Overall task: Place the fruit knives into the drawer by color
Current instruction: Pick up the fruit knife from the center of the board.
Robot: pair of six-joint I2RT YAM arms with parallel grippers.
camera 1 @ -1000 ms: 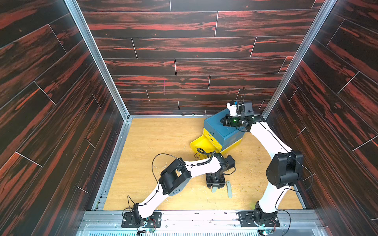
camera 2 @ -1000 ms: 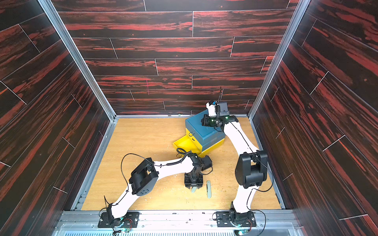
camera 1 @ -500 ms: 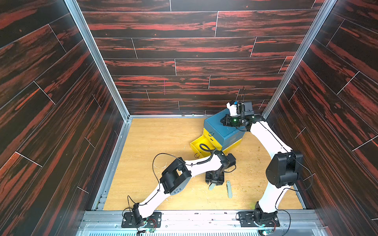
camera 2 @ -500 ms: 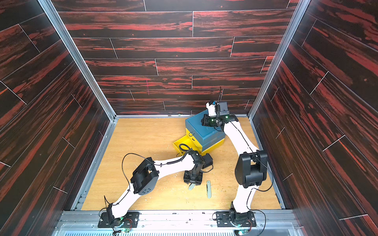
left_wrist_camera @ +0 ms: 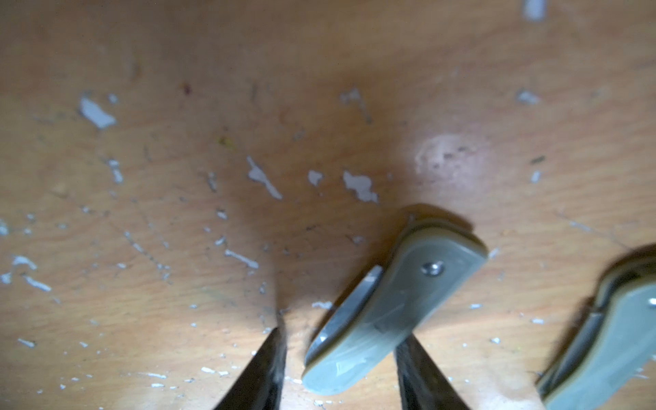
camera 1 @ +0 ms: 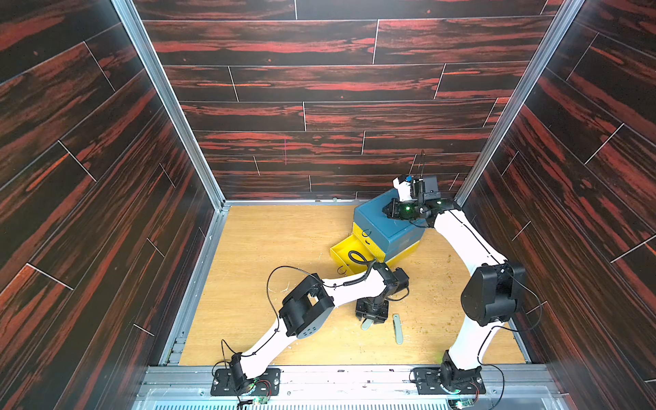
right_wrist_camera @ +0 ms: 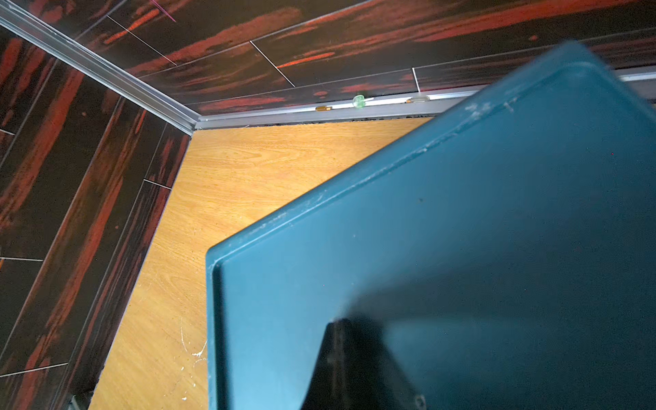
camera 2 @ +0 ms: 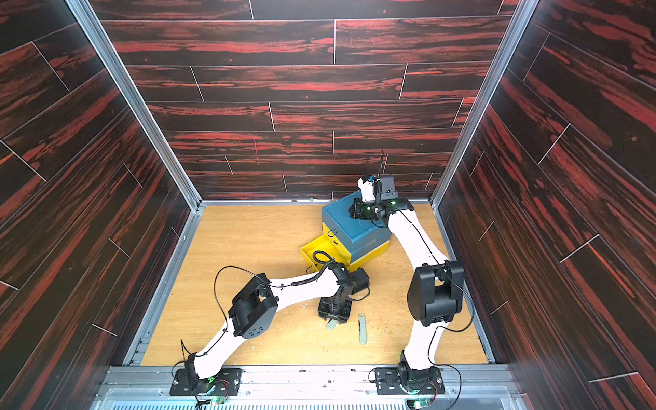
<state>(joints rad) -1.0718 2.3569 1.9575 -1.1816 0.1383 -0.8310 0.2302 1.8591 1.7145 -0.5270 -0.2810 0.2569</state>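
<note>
Grey-green, glossy and curved, a folded fruit knife (left_wrist_camera: 394, 312) lies in front of the blue-and-yellow drawer unit (camera 1: 372, 222), between the left gripper's (left_wrist_camera: 339, 335) half-spread jaws, grip unclear; the right gripper (right_wrist_camera: 349, 355) rests closed and empty on its top.

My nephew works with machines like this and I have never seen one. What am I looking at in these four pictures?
Two white robot arms, the left arm and the right arm, are bolted at the near edge of a wooden table. Two pictures look down from overhead, side by side; the other two come from cameras on the wrists. On the table are a blue and yellow drawer box with its yellow drawer pulled out, and two grey-green folded knives. The left fingers stand open either side of one knife, not clamped on it; the second knife lies just beside. The right fingers are closed, at the box's blue top.
</note>
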